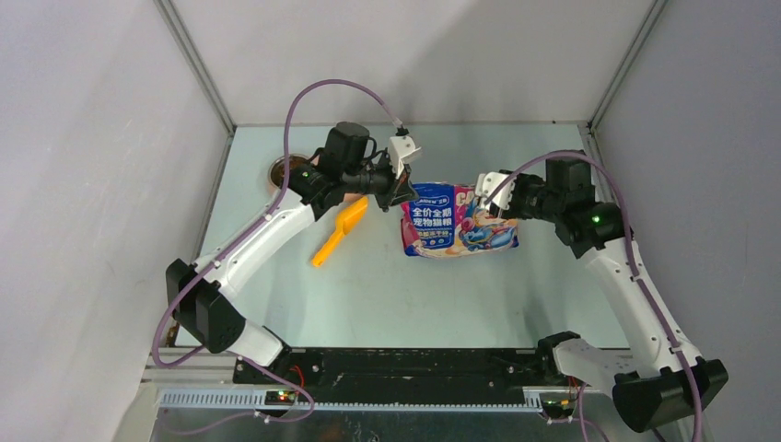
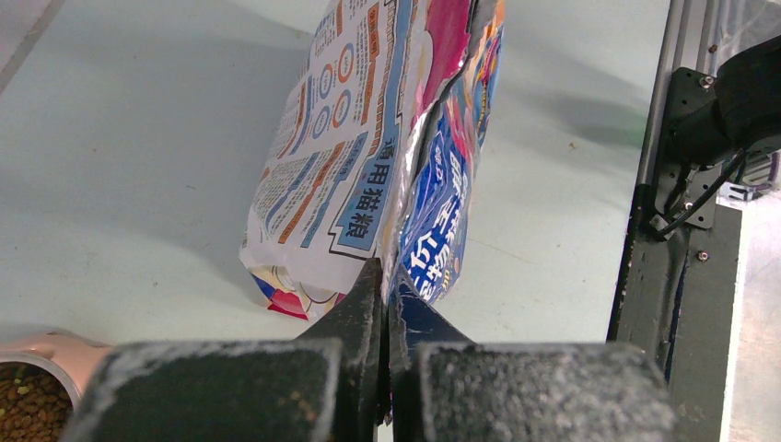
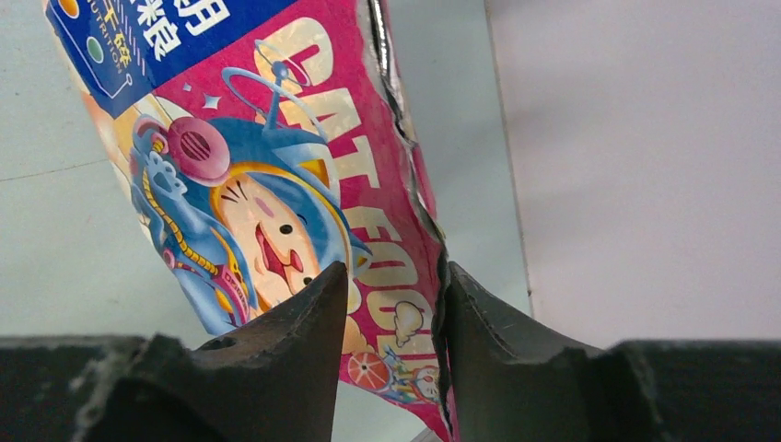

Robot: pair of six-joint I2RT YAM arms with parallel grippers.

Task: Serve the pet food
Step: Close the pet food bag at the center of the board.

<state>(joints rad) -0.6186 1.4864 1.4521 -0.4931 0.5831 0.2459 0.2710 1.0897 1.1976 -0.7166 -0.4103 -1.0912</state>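
The pet food bag (image 1: 459,221), glossy blue and pink with a cartoon cat, is in the middle of the table. My left gripper (image 1: 402,189) is shut on the bag's left edge. In the left wrist view its fingers (image 2: 387,276) pinch the seam of the bag (image 2: 368,157). My right gripper (image 1: 488,191) is at the bag's upper right corner. In the right wrist view its jaws (image 3: 394,272) stand apart around the bag's torn pink edge (image 3: 405,239), which lies against the right finger. Brown kibble (image 2: 20,405) shows in a bowl at the back left.
An orange scoop (image 1: 341,230) lies on the table left of the bag, under the left arm. A pink feeder bowl (image 1: 279,171) sits at the back left, partly hidden by that arm. Walls close in the table on three sides.
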